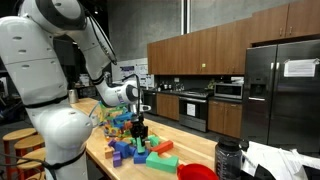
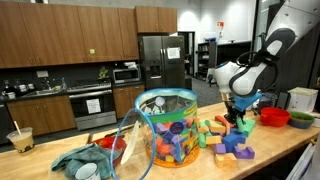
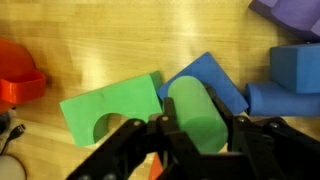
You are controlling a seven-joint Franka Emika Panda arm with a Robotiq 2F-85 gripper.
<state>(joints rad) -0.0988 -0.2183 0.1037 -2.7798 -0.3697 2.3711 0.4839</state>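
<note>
- One green cylinder point(image 3: 197, 115) is held above the wooden counter point(image 3: 120, 40), near a green arch block point(image 3: 110, 110) and a blue block point(image 3: 215, 75).
- Your gripper point(image 3: 200, 124) straddles it, fingers close against its sides; they clamp it.
- It is probably light, stiff and smooth, and may roll, so keep gripping its flanks.
- Your clear tub point(image 2: 165, 125) holds many coloured blocks; the red bowl point(image 2: 275, 117) hides its contents.

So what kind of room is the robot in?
Most likely a kitchen, maybe in an office or lab: wooden cabinets, a steel fridge and a built-in oven line the wall behind the counter covered in toy blocks.
</note>
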